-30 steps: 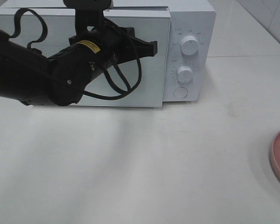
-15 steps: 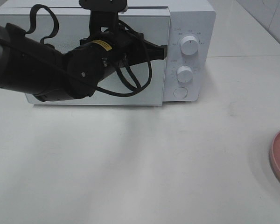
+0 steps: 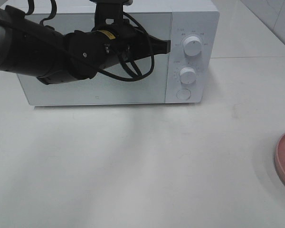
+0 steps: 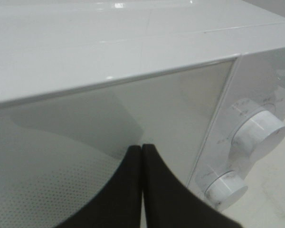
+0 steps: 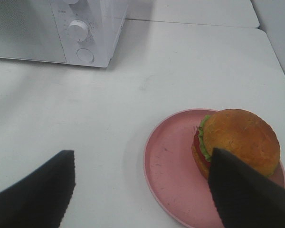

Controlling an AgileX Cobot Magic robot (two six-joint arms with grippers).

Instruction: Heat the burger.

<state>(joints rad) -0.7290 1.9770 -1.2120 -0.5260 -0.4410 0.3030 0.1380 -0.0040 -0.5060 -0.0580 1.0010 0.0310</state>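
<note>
1. Upper left of the high view: left end effector [image 3: 165, 46], jaws pressed together and empty, sits at the microwave door [image 3: 133, 90]; it could slip off the smooth door edge.
2. Lower right of the right wrist view: right end effector [image 5: 142, 190] gapes wide, empty, above the burger [image 5: 237, 142] on its pink plate [image 5: 166, 156]; a skewed descent could squash the bun.

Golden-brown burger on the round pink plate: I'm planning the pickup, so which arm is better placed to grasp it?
Right. Its open end effector hovers beside the golden-brown burger on the round pink plate; the shut left end effector is at the white microwave's door.
</note>
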